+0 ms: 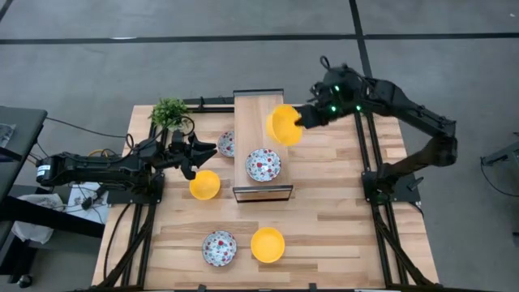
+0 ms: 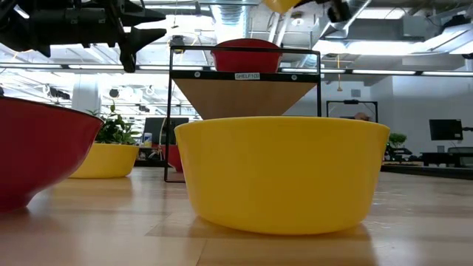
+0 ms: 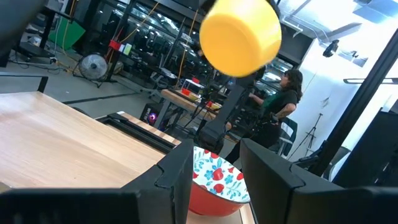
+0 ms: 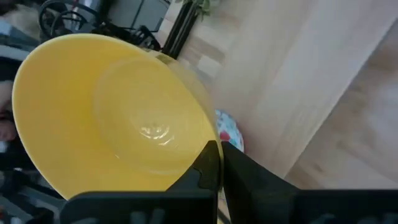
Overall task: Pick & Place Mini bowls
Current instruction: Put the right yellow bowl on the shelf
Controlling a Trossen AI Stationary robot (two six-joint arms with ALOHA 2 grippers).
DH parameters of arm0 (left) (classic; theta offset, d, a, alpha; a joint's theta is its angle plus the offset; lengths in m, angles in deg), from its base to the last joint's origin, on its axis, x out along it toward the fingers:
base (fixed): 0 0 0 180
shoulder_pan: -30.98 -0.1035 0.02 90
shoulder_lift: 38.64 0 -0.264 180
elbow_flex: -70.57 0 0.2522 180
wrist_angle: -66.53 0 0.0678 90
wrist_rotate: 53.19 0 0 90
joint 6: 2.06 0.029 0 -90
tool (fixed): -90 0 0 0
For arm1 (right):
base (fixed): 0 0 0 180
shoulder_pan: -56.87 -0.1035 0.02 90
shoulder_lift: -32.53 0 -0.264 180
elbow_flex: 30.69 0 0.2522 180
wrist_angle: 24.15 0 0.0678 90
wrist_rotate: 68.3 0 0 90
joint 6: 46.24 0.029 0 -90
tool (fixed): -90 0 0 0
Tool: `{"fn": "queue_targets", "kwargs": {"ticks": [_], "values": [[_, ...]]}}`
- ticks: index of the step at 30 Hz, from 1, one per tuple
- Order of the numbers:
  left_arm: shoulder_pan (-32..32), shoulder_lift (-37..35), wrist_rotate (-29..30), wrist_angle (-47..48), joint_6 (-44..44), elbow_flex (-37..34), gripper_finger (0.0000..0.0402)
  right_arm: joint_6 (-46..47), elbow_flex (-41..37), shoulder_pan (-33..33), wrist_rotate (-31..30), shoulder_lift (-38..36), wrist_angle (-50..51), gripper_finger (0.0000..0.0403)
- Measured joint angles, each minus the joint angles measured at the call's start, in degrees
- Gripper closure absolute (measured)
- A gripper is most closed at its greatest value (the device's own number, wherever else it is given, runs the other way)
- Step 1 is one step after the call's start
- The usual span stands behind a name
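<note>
My right gripper (image 1: 302,118) is shut on a plain yellow mini bowl (image 1: 285,124), held in the air over the far part of the wooden shelf (image 1: 255,109). The same bowl shows in the left wrist view (image 3: 240,35) and the right wrist view (image 4: 112,118). A floral bowl (image 1: 263,165) rests by its base on the shelf top. My left gripper (image 1: 202,160) hangs open left of the shelf, above a yellow bowl (image 1: 204,185) on the table. A floral bowl (image 1: 227,143) sits beside the shelf. Another floral bowl (image 1: 219,247) and a yellow one (image 1: 268,244) stand near the table's near edge. My right gripper pinches the yellow bowl's rim (image 4: 208,144), one finger (image 4: 204,169) inside the bowl and the other outside its wall. The fingers come slanting down from the table's right side. The bowl is lifted clear and tilted, its underside (image 3: 236,53) turned toward the left arm.
A small green potted plant (image 1: 169,113) stands at the table's far left corner, behind my left arm. The shelf's black frame (image 1: 262,193) stands mid-table. Bare wood lies on the table's right half (image 1: 340,211). A person (image 3: 280,99) is in the room beyond the table.
</note>
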Motion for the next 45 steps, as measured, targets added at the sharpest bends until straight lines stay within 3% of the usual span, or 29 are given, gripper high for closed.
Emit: {"fn": "queue_targets", "kwargs": {"ticks": [13, 18, 45], "values": [[0.02, 0.0, 0.0, 0.0, -0.01, 0.0, 0.027, -14.18, 37.6, 5.16, 0.05, 24.53, 21.68, 0.0403], [0.02, -0.02, 0.0, 0.0, -0.02, 0.0, 0.027, -15.04, 35.33, 7.88, 3.32, 27.31, 21.72, 0.0403], [0.02, 0.0, 0.0, 0.0, 0.03, 0.0, 0.027, -16.46, 35.35, 14.06, 4.42, 41.18, 18.49, 0.0403]]}}
